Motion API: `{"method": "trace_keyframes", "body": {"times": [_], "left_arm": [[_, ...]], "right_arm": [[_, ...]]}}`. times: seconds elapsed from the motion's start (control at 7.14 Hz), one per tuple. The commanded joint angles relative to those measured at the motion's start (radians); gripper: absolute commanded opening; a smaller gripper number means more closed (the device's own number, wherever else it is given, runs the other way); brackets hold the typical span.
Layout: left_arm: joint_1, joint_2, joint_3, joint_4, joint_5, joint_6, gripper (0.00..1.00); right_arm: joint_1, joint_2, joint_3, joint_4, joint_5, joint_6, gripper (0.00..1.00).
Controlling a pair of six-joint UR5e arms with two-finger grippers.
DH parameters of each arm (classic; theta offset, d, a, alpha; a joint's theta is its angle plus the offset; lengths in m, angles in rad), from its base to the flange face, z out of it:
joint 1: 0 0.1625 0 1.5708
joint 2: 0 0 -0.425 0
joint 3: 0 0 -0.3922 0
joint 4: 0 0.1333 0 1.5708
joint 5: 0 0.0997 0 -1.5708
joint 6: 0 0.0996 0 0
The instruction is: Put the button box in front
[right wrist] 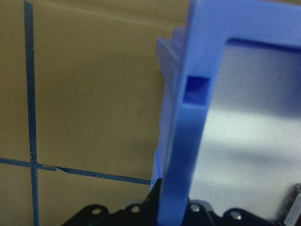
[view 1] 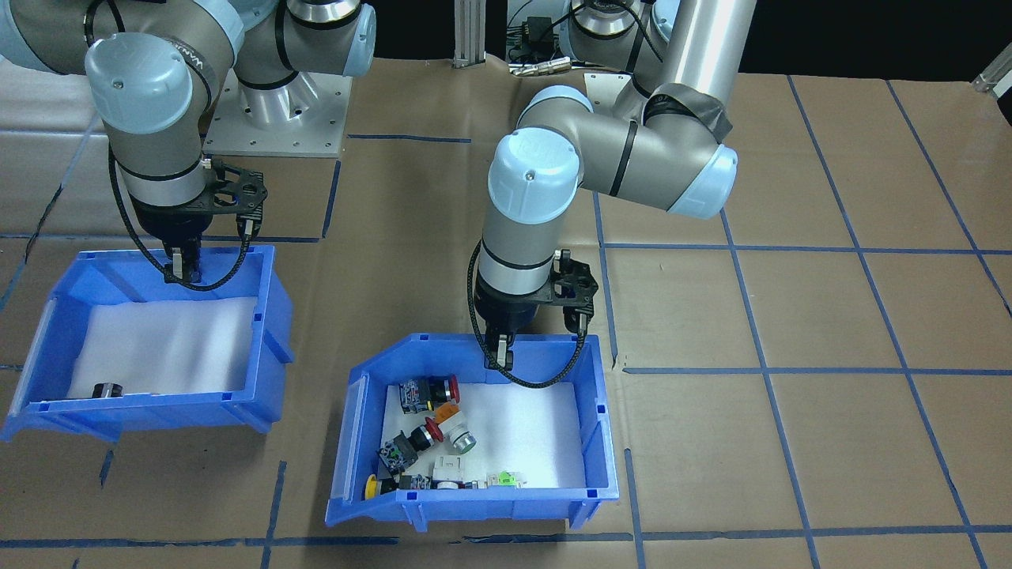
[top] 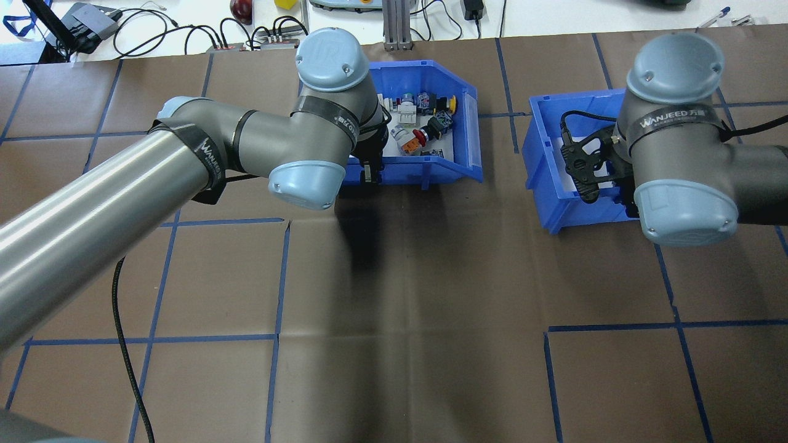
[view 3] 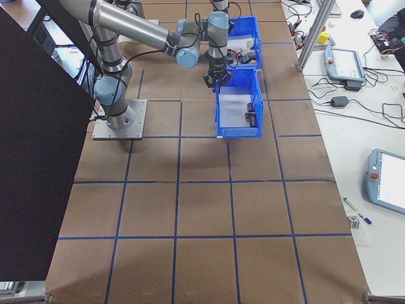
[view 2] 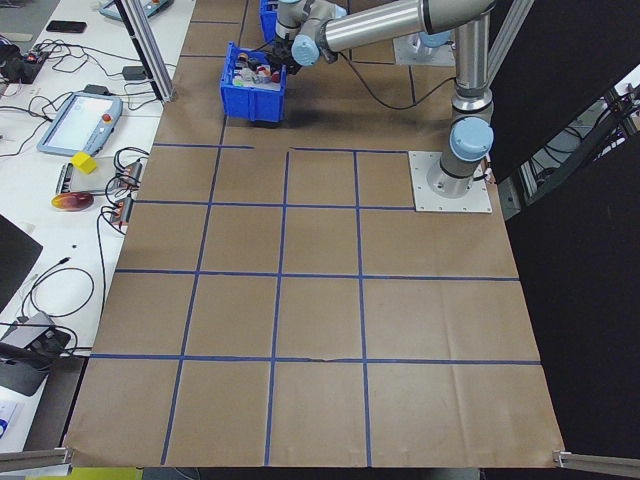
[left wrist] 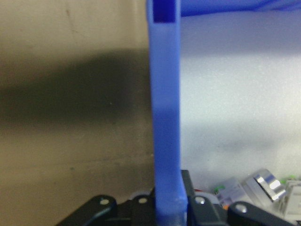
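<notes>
Button box (view 1: 474, 427): left gripper (view 1: 498, 356) gripping its rear wall; right gripper (view 1: 183, 269) gripping other bin (view 1: 150, 348); placement seemingly pending.

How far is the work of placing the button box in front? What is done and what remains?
Done: the left gripper is shut on the back wall of the button box; the left wrist view shows the wall between its fingers. The right gripper likewise grips the other blue bin. Left: the button box sits at the table's far side, so moving it to the front remains.
</notes>
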Motion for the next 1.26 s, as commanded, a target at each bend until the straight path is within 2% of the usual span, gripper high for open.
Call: {"method": "trace_keyframes", "body": {"times": [0.0, 0.14, 0.84, 0.98, 1.12], "left_arm": [[-0.012, -0.033, 0.022, 0.001, -0.016, -0.002, 0.0], [-0.012, -0.039, 0.022, -0.003, -0.034, 0.001, 0.0], [-0.006, -0.065, 0.028, 0.004, -0.03, 0.014, 0.01], [-0.004, -0.065, 0.028, 0.005, -0.031, 0.021, 0.18], [-0.001, -0.067, 0.03, 0.007, -0.024, 0.024, 0.4]], "right_arm": [[-0.007, -0.009, 0.029, -0.006, 0.0, -0.009, 0.03], [-0.006, -0.024, 0.047, -0.008, 0.001, -0.009, 0.03], [0.0, -0.187, 0.193, 0.009, 0.006, 0.003, 0.03], [0.004, -0.231, 0.228, 0.009, 0.014, 0.008, 0.03], [0.007, -0.273, 0.253, 0.023, 0.018, 0.016, 0.03]]}}
